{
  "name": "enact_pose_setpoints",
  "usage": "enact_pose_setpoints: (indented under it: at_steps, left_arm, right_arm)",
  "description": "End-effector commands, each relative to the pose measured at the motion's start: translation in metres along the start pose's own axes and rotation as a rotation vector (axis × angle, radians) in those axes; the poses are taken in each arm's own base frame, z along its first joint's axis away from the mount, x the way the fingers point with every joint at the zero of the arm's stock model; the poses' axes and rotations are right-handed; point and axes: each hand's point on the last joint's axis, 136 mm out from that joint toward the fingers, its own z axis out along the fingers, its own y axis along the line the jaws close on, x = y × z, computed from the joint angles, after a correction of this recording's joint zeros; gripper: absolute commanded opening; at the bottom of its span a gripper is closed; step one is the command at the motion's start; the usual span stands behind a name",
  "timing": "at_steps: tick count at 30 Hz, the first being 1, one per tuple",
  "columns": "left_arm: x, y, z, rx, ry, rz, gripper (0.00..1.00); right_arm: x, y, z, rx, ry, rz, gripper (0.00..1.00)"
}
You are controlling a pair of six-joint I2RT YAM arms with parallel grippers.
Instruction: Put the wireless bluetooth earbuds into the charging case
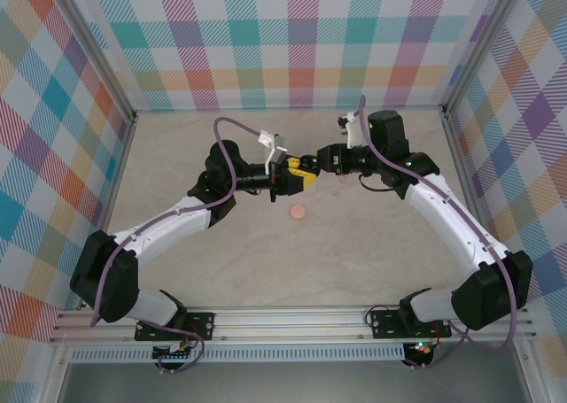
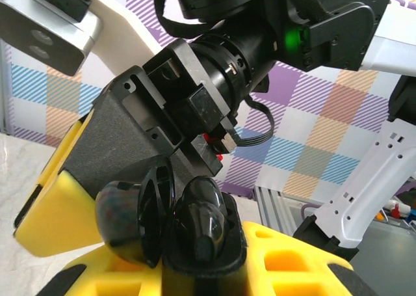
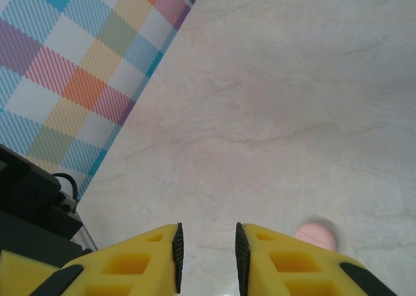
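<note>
Clamping falls to the left gripper (image 2: 203, 276), which is closed on a black charging case (image 2: 201, 229) and holds it clear of the table (image 3: 292, 114). The case is hinged open, and its lid (image 2: 120, 219) leans away to one side of the fingers. I judge this is done so the hollow inside faces outward and the other arm has a steady, raised target instead of a small shell sliding about on the marble.

Directly ahead of the left gripper, almost touching the open case, sits the dark body of the right gripper (image 3: 207, 236). Its jaws stand a narrow way apart. Bare table shows through the gap and nothing is visible between the pads. That narrow setting suits something as tiny as an earbud, but I cannot pick out a separate earbud anywhere. I also cannot tell whether the glossy black lump inside the case is a seated bud or part of the shell.

Below and to one side of the right gripper, a pink round case (image 3: 316, 235) lies flat on the table. It is blurred and untouched, well apart from both sets of fingers, and seems parked there for a later turn.
</note>
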Motion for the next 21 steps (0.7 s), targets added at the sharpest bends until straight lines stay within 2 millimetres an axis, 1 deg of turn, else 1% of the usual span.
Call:
enact_pose_setpoints:
  at_steps: [1, 7, 17, 21]
  left_arm:
    - [-0.022, -0.014, 0.004, 0.057, -0.045, 0.066, 0.08]
    - [-0.017, -0.008, 0.009, 0.060, -0.037, 0.027, 0.08]
    - [-0.002, 0.001, 0.012, 0.043, 0.007, -0.015, 0.09]
    - [0.004, 0.005, 0.014, 0.038, 0.019, -0.033, 0.08]
  right_arm:
    - [-0.005, 0.016, 0.001, -0.100, 0.002, -0.042, 0.30]
    - [-0.003, 0.024, 0.000, -0.141, 0.009, -0.052, 0.30]
    - [-0.006, 0.041, -0.014, -0.191, -0.020, -0.099, 0.31]
    - [-0.006, 0.044, -0.017, -0.203, -0.028, -0.111, 0.31]
